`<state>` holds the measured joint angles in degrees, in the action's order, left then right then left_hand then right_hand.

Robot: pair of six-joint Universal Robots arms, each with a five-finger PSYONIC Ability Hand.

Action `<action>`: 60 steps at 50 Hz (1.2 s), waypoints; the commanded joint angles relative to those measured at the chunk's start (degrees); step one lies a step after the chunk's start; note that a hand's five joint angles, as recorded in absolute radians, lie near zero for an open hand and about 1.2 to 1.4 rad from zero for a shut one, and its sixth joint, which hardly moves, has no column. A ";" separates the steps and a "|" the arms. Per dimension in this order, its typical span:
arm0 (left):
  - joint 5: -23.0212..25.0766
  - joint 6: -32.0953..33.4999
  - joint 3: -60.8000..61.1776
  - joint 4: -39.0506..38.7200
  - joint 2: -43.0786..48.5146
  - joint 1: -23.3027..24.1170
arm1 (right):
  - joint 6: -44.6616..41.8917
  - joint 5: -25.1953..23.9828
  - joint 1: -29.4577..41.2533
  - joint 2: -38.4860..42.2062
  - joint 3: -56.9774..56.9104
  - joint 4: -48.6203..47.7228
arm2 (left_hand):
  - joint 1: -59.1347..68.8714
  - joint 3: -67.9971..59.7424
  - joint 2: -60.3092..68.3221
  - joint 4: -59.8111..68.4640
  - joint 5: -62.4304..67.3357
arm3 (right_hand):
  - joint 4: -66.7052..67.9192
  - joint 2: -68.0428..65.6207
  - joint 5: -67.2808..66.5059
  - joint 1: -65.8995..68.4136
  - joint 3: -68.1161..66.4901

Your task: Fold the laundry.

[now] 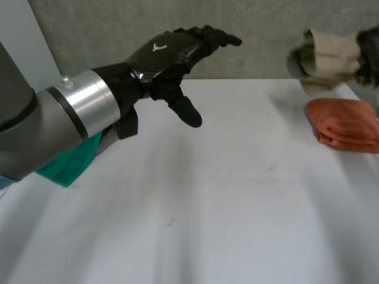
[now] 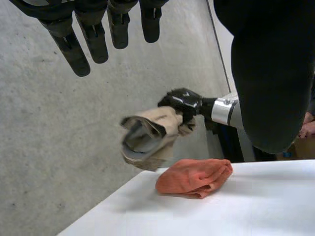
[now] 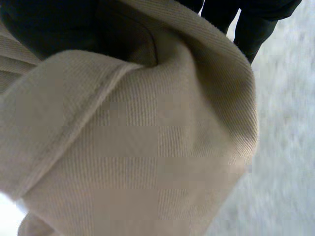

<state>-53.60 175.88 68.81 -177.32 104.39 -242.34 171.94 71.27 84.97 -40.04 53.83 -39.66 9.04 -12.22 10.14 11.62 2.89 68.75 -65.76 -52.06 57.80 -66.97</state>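
The step in hand looks like the handling of the second piece. The right hand (image 2: 183, 101) has its fingers curled round a bunched beige cloth (image 2: 147, 135) and holds it in the air. It hangs just above the far end of the folded orange cloth (image 2: 194, 178) and does not touch it. From the right wrist the beige cloth (image 3: 147, 147) lies close under the palm, ribbed and doubled over on itself.

The orange cloth (image 1: 346, 124) lies as a neat, compact pad on the white surface (image 1: 207, 207) and seems finished. The beige piece (image 1: 328, 56) is a loose roll (I cannot tell whether it counts as folded or merely gathered).

The left hand (image 1: 169, 56) is raised over the surface, well apart from the orange cloth on the robot's right. Its fingers (image 2: 93, 39) are straight and spread, the thumb points down, and it holds nothing. A green cloth (image 1: 74, 163) lies under the left arm, at the edge of the surface farthest from the orange cloth, and is not yet folded.

If the beige bundle is done, the next move calls for lowering it squarely onto or just beside the orange cloth and letting go without dragging either piece. If not, it should come down on the bare surface between the orange cloth and the green one. There the free left hand can reach a corner and help spread it.
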 commanded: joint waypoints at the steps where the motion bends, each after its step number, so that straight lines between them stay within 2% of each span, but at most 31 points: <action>1: 0.16 0.25 2.38 -2.24 1.78 0.90 | -1.17 -9.13 -9.64 12.87 -5.48 -0.41 | 0.96 2.22 -0.14 -1.62 -2.89 | 11.25 -14.24 -17.94 22.20 -13.03; 7: 0.16 0.34 2.47 -2.25 3.45 0.90 | -6.25 -16.15 -14.21 20.51 -7.59 -1.21 | 0.96 2.22 -0.14 -1.62 -2.89 | 11.25 -14.24 -17.94 22.20 -13.03; 10: 0.16 0.34 2.12 -2.07 3.89 0.99 | -7.58 -16.52 -15.18 20.70 -7.25 -0.59 | 0.96 2.22 -0.14 -1.62 -2.89 | 11.25 -14.24 -17.94 22.20 -13.03; 11: 0.16 0.34 1.95 -2.07 3.97 0.99 | -7.76 -16.17 -15.45 19.66 -6.55 0.02 | 0.96 2.22 -0.14 -1.62 -2.89 | -35.23 32.24 28.55 -24.28 33.46; 12: 0.16 0.34 1.86 -2.07 4.06 0.99 | -7.85 -15.82 -15.45 18.78 -6.02 0.46 | 0.96 2.22 -0.14 -1.62 -2.89 | -58.75 55.76 52.06 -47.80 56.97; 18: 0.16 0.34 0.10 -1.72 3.80 1.51 | -5.84 -12.65 -14.48 8.59 0.48 2.13 | 0.96 2.22 -0.14 -1.62 -2.89 | -58.75 55.76 52.06 -47.80 56.97; 23: -0.10 0.25 -0.69 -0.66 3.01 1.60 | -1.70 -10.46 -13.87 -3.78 8.64 3.97 | 0.96 2.22 -0.14 -1.62 -2.89 | -58.75 55.76 52.06 -47.80 56.97; 26: -0.19 0.16 -0.34 -0.14 2.13 1.60 | -2.31 -9.14 -14.39 -8.37 11.38 6.26 | 0.96 2.22 -0.14 -1.62 -2.89 | -58.75 55.76 52.06 -47.80 56.97; 30: -0.45 -0.10 0.89 0.04 0.55 1.51 | -7.83 -6.50 -16.41 -13.74 12.97 14.94 | 0.96 2.22 -0.14 -1.62 -2.89 | -58.75 55.76 52.06 -47.80 56.97; 33: -1.07 -0.27 2.11 -0.22 -1.55 1.43 | -16.53 -0.63 -17.82 -15.51 10.69 24.17 | 0.96 2.22 -0.14 -1.62 -2.89 | -58.75 55.76 52.06 -47.80 56.97; 34: -1.24 -0.28 2.21 -0.40 -1.91 1.43 | -21.25 4.61 -18.17 -15.77 8.42 27.94 | 0.96 2.22 -0.14 -1.62 -2.89 | -58.75 55.76 52.06 -47.80 56.97; 36: -2.38 -0.36 2.03 -1.18 -3.05 1.34 | -26.19 10.61 -18.09 -15.95 5.86 30.34 | 0.96 2.22 -0.14 -1.62 -2.89 | -58.75 55.76 52.06 -47.80 56.97; 38: -3.87 -0.36 1.59 -2.06 -3.93 1.16 | -32.07 17.98 -16.87 -16.82 3.06 29.04 | 0.96 2.22 -0.14 -1.62 -2.89 | -58.75 55.76 52.06 -47.80 56.97; 41: -8.52 -0.45 -0.95 -3.65 -5.08 0.81 | -34.13 20.13 -14.49 -18.05 1.63 22.73 | 0.96 2.22 -0.14 -1.62 -2.89 | -58.75 55.76 52.06 -47.80 56.97; 43: -12.56 -0.19 -2.71 -3.74 -5.43 -0.06 | -33.95 19.00 -11.77 -20.42 3.29 14.38 | 0.96 2.22 -0.14 -1.62 -2.89 | -58.75 55.76 52.06 -47.80 56.97; 45: -18.89 0.60 -5.43 -3.13 -6.04 -2.34 | -33.78 17.33 -9.48 -22.70 5.75 8.75 | 0.96 2.22 -0.14 -1.62 -2.89 | -58.75 55.76 52.06 -47.80 56.97; 46: -21.00 1.13 -6.31 -2.95 -6.04 -3.48 | -33.26 14.97 -6.95 -24.89 9.07 3.25 | 0.96 2.22 -0.14 -1.62 -2.89 | -58.75 55.76 52.06 -47.80 56.97; 47: -22.93 1.74 -7.19 -2.69 -5.96 -4.80 | -32.82 13.56 -5.53 -25.87 10.84 0.49 | 0.96 2.22 -0.14 -1.62 -2.89 | -58.75 55.76 52.06 -47.80 56.97; 48: -26.35 3.05 -8.85 -1.81 -5.78 -8.21 | -32.11 11.72 -4.21 -26.75 12.77 -2.15 | 0.96 2.22 -0.14 -1.62 -2.89 | -58.75 55.76 52.06 -47.80 56.97; 49: -27.25 3.76 -9.48 -1.37 -5.17 -9.55 | -31.41 9.70 -2.81 -27.54 14.71 -4.43 | 0.96 2.22 -0.14 -1.62 -2.89 | -58.75 55.76 52.06 -47.80 56.97; 50: -27.78 4.64 -10.18 -0.84 -4.47 -11.04 | -29.84 5.06 0.08 -28.94 18.73 -8.55 | 0.96 2.22 -0.14 -1.62 -2.89 | -58.75 55.76 52.06 -47.80 56.97; 54: -28.05 12.54 -12.55 0.48 2.20 -17.28 | -26.49 -4.88 6.59 -31.50 28.31 -12.10 | 0.96 2.22 -0.14 -1.62 -2.89 | -58.75 55.76 52.06 -47.80 56.97; 56: -28.23 18.16 -13.78 0.04 7.82 -19.75 | -26.22 -6.14 8.80 -31.85 31.50 -11.40 | 0.96 2.22 -0.14 -1.62 -2.89 | -58.75 55.76 52.06 -47.80 56.97; 60: -27.53 24.32 -15.98 -1.27 18.72 -22.65 | -27.01 -3.87 13.37 -30.80 37.39 -7.11 | 0.96 2.22 -0.14 -1.62 -2.89 | -58.75 55.76 52.06 -47.80 56.97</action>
<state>-82.19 190.38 55.61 -177.49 109.10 -260.04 144.63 68.26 92.38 -71.31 82.86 -50.97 9.04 -12.22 10.13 11.62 2.89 12.14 -12.26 -2.79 13.13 -11.87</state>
